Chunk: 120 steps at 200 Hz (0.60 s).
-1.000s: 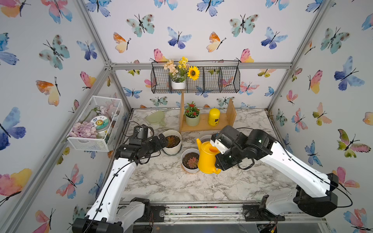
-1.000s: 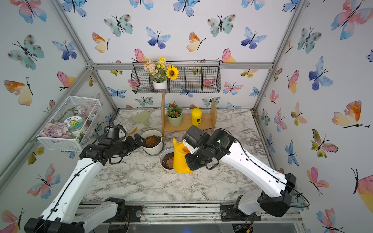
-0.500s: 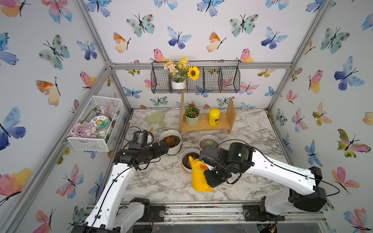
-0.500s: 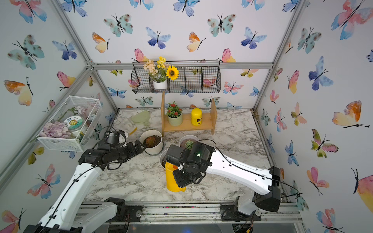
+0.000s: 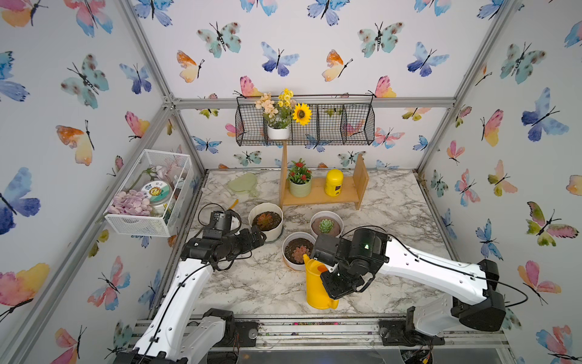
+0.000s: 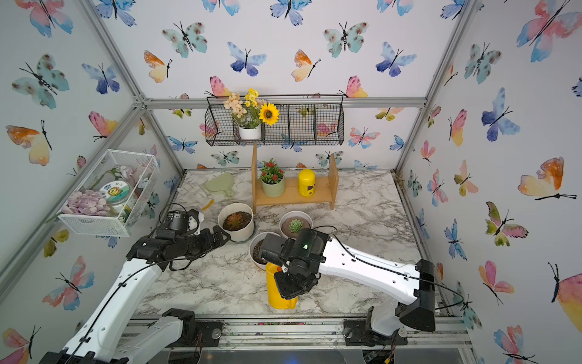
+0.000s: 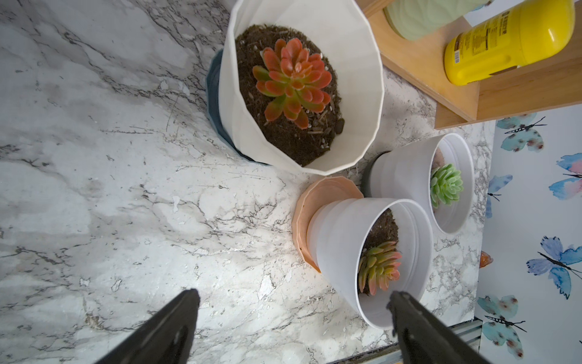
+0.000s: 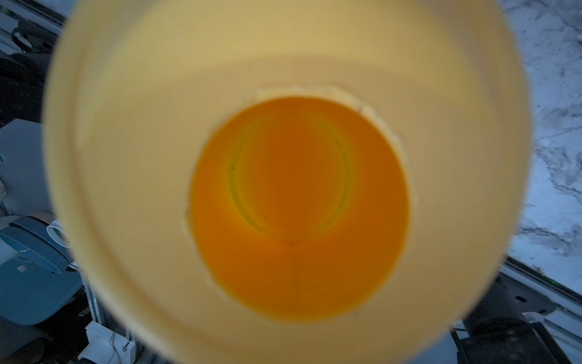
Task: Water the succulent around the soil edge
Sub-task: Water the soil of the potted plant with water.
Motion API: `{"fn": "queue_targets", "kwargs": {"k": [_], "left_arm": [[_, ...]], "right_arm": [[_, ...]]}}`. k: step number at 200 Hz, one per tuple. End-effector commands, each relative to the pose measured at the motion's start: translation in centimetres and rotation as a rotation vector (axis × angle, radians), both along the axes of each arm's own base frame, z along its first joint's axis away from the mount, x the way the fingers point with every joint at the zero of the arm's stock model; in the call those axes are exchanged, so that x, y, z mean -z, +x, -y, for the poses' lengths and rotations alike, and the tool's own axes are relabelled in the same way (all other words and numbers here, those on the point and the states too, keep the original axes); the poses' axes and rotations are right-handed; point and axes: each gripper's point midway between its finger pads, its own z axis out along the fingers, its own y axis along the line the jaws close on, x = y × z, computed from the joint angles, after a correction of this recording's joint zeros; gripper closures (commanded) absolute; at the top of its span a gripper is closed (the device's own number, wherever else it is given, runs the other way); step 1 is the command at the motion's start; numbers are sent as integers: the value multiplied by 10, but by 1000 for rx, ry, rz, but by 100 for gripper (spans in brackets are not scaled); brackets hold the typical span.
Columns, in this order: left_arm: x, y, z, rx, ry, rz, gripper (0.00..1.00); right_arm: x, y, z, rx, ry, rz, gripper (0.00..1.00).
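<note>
Over on the left side of the marble table, the left gripper (image 5: 259,235) hangs with its jaws spread wide and empty, just beside the cream ribbed pot (image 7: 239,119). That pot holds the succulent (image 5: 265,220), and the soil edge (image 7: 283,141) shows as a dark ring under the rim. Moving right, the pink rosette's white pot (image 5: 285,252) stands between that plant and the yellow watering can (image 5: 315,290). The right gripper (image 5: 338,282) is clamped on the can (the grip itself is hidden behind the wrist). The can stands upright near the front rail, spout toward the back left.

So the succulent lies behind and left of the can, past the pink rosette. The left arm is nearer, but the right one carries the can.

A second ago the can hung further back, close against the pink rosette's pot. It has since been drawn forward and lower, while the left gripper has barely shifted.
</note>
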Motion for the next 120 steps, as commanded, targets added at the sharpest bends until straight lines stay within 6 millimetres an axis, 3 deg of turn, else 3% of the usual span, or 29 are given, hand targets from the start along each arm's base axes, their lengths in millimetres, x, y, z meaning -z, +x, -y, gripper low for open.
{"fn": "queue_targets", "kwargs": {"k": [1,37,120], "left_arm": [[-1,-3,7,41,-23,18,2],[2,-2,7,36,-27,13,1],[6,-2,8,31,-37,23,1]], "right_arm": [[1,-9,8,18,-7,-36,99],[-2,-7,6,24,0,-30,99],[-12,-11,-19,-9,44,-80,99]]}}
